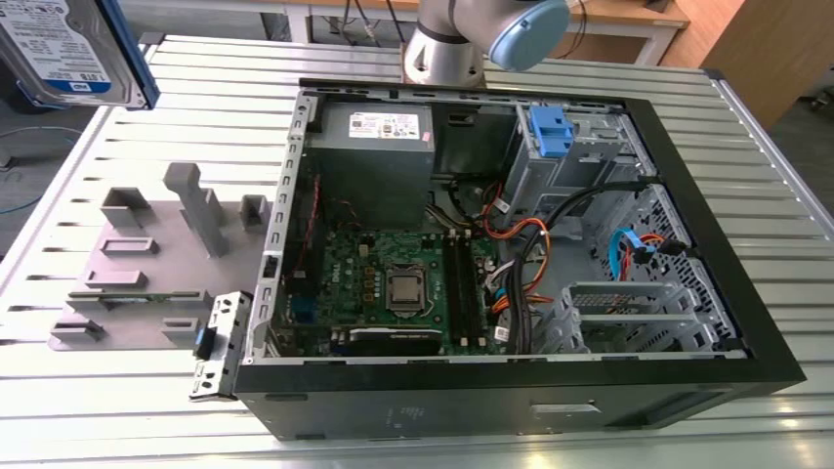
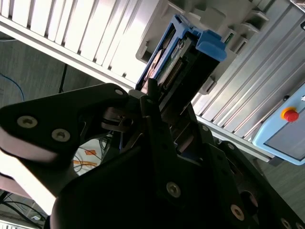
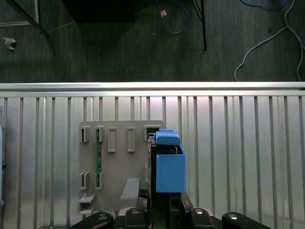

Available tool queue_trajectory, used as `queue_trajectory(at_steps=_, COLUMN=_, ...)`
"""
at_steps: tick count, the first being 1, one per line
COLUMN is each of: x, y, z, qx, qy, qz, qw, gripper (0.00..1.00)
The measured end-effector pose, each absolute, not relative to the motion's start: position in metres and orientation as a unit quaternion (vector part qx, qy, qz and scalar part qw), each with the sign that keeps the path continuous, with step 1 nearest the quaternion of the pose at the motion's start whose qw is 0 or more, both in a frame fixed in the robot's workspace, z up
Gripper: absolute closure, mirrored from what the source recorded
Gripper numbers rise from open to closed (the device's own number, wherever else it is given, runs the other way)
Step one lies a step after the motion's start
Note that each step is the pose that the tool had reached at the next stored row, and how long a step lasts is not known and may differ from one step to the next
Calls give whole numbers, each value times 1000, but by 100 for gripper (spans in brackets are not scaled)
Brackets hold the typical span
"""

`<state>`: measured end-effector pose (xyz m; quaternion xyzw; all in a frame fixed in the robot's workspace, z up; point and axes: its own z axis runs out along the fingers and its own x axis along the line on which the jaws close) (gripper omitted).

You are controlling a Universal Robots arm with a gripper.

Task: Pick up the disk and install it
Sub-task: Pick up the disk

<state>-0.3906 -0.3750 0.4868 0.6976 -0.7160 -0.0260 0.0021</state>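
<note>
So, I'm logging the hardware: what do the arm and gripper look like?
The arm is a silver-grey tube with a light blue cap on its joint. The gripper is black and angular, its flat link plates dotted with round silver screw heads.

Disk (image 1: 65, 49), at exterior view's left of computer case (image 1: 521, 415), cropped by picture edge; arm (image 1: 450, 44) behind case also cropped. Second wrist view: hand (image 2: 164, 107) hides gripped end of disk.

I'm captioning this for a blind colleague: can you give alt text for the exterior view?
The disk hangs in the air at the exterior view's upper left, above a slatted metal table. An open computer case lies on the table, with a grey fixture plate on the exterior view's left of it.
</note>
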Motion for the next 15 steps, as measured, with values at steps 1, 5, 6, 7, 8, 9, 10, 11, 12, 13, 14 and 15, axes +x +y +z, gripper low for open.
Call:
queue_trajectory(at_steps=1, x=-390, y=-375, z=487, qx=698, qy=-716, qz=-26, qw=2, gripper=65)
queue_trajectory(at_steps=5, x=-387, y=-375, z=487, qx=698, qy=-716, qz=-26, qw=2, gripper=65)
queue_trajectory(at_steps=6, x=-386, y=-375, z=487, qx=698, qy=-716, qz=-26, qw=2, gripper=65)
queue_trajectory(at_steps=7, x=-386, y=-375, z=487, qx=698, qy=-716, qz=-26, qw=2, gripper=65)
queue_trajectory(at_steps=8, x=-385, y=-375, z=487, qx=698, qy=-716, qz=-26, qw=2, gripper=65)
queue_trajectory(at_steps=9, x=-384, y=-375, z=487, qx=698, qy=-716, qz=-26, qw=2, gripper=65)
queue_trajectory(at_steps=10, x=-383, y=-375, z=487, qx=698, qy=-716, qz=-26, qw=2, gripper=65)
queue_trajectory(at_steps=11, x=-383, y=-375, z=487, qx=698, qy=-716, qz=-26, qw=2, gripper=65)
queue_trajectory(at_steps=12, x=-382, y=-375, z=487, qx=698, qy=-716, qz=-26, qw=2, gripper=65)
queue_trajectory(at_steps=13, x=-382, y=-375, z=487, qx=698, qy=-716, qz=-26, qw=2, gripper=65)
queue_trajectory(at_steps=14, x=-381, y=-375, z=487, qx=698, qy=-716, qz=-26, qw=2, gripper=65)
queue_trajectory(at_steps=15, x=-380, y=-375, z=487, qx=698, qy=-716, qz=-26, qw=2, gripper=65)
